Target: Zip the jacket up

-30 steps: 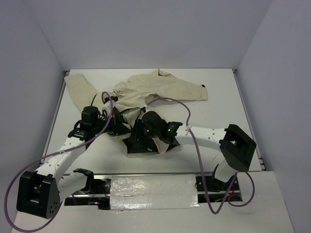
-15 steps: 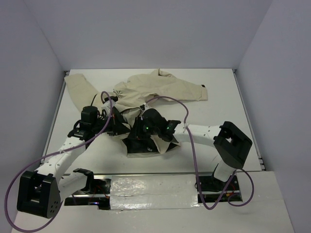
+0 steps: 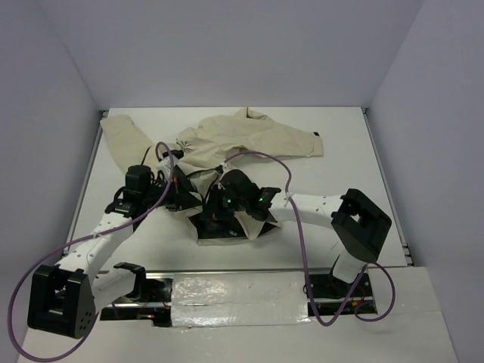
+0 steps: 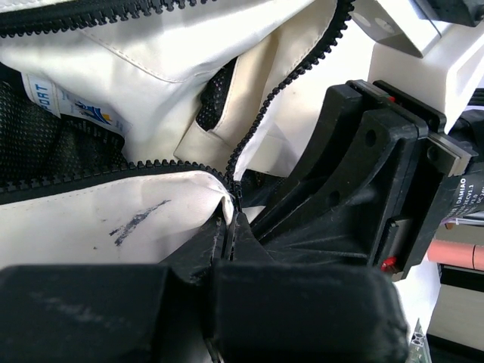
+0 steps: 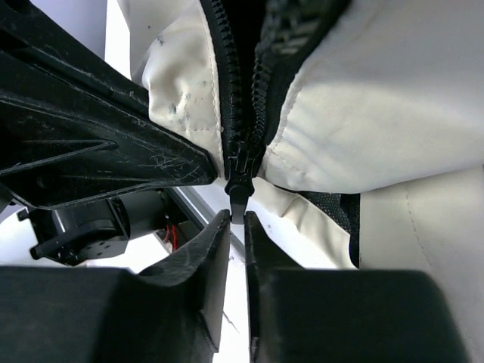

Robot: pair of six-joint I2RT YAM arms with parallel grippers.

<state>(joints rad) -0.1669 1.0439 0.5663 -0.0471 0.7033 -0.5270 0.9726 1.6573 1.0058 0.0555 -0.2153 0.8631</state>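
Observation:
The cream jacket lies spread across the back of the white table, its lower front bunched between both grippers. My left gripper is shut on the jacket's cream hem, right where the two rows of black zipper teeth meet. The right gripper's black body fills the right of that view. My right gripper slants down to the black zipper pull. Its jaws stand close together with the pull's tab pinched between their tips. In the top view the left gripper and the right gripper sit side by side on the fabric.
Purple cables loop over both arms and above the jacket. A metal rail runs along the near edge between the arm bases. Bare white table lies to the right, and grey walls close in the sides and back.
The right gripper's jaws have narrowed onto the zipper pull, and the right arm has shifted slightly left toward the left gripper. The left gripper has stayed shut in place.

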